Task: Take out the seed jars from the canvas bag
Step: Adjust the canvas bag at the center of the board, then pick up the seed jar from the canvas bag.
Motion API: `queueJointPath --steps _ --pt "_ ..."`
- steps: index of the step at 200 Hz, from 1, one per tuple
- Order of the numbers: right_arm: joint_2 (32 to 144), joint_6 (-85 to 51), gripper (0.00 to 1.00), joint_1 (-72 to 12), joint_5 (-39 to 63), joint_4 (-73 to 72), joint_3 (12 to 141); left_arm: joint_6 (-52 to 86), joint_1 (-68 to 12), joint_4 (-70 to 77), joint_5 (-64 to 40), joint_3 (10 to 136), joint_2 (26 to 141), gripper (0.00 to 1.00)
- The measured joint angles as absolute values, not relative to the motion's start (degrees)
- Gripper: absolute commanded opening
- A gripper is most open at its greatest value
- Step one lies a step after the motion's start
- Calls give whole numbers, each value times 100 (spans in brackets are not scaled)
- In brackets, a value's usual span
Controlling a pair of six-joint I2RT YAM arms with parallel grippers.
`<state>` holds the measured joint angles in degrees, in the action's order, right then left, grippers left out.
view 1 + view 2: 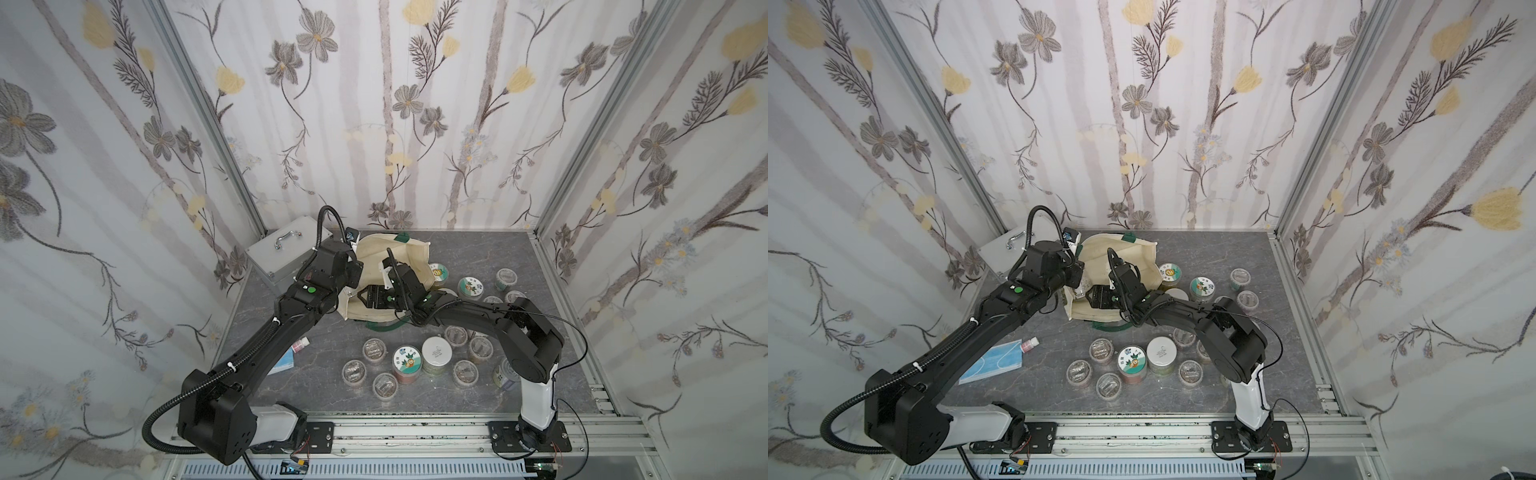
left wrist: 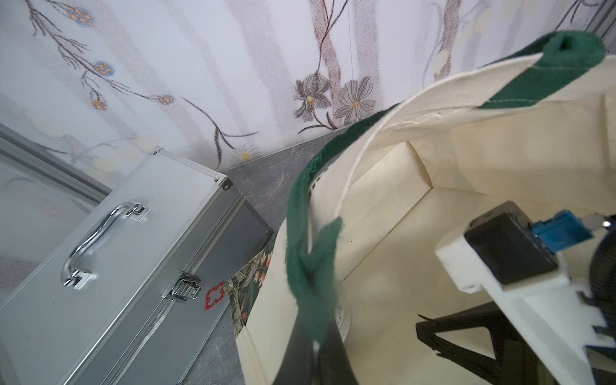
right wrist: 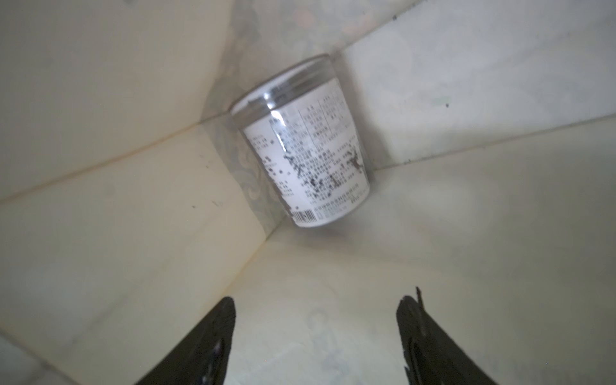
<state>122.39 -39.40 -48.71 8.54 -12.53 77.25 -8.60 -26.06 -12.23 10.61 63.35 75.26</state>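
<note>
The cream canvas bag point(image 1: 399, 253) lies at the back of the table with its mouth held open. My left gripper point(image 2: 315, 343) is shut on its dark green handle point(image 2: 313, 283) at the rim. Inside the bag, my right gripper point(image 3: 315, 303) is open with nothing between its fingers. It faces a seed jar point(image 3: 300, 150) with a white printed label, lying on its side in the bag's far corner, apart from the fingertips. Several seed jars stand on the table outside: a sticker-lid one point(image 1: 407, 363), a white-lid one point(image 1: 436, 353), and short clear ones point(image 1: 374, 349).
A silver metal case point(image 1: 282, 253) lies against the bag's left side by the wall. A blue face mask point(image 1: 992, 365) and a tiny white-capped bottle point(image 1: 1030, 344) lie under my left arm. More jars point(image 1: 470, 286) stand right of the bag, near my right arm.
</note>
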Motion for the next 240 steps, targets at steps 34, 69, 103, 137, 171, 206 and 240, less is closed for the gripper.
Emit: queueJointPath --steps 34,69,103,137,171,206,240 --pt "12888 -3409 95 -4818 867 -1444 8582 -854 -2604 -1216 899 6331 7540 0" --pt "13546 -2906 100 -4823 862 -1463 9354 -751 -2604 -1227 661 6438 7653 0" --pt "14105 -2672 100 -4827 749 -1420 9920 -711 -2569 -1369 403 6617 7693 0" --pt "14547 -2652 100 -4871 692 -1363 10501 -607 -2502 -1511 169 6783 7730 0" --pt "14923 -2740 97 -4915 482 -1240 11024 -572 -2440 -1555 51 6801 7728 0" --pt "15067 -2783 78 -4893 386 -963 11185 -537 -2416 -1653 -64 6799 7695 0" --pt "14816 -2895 63 -4831 375 -884 10901 -537 -2383 -1649 -126 6672 7537 0"
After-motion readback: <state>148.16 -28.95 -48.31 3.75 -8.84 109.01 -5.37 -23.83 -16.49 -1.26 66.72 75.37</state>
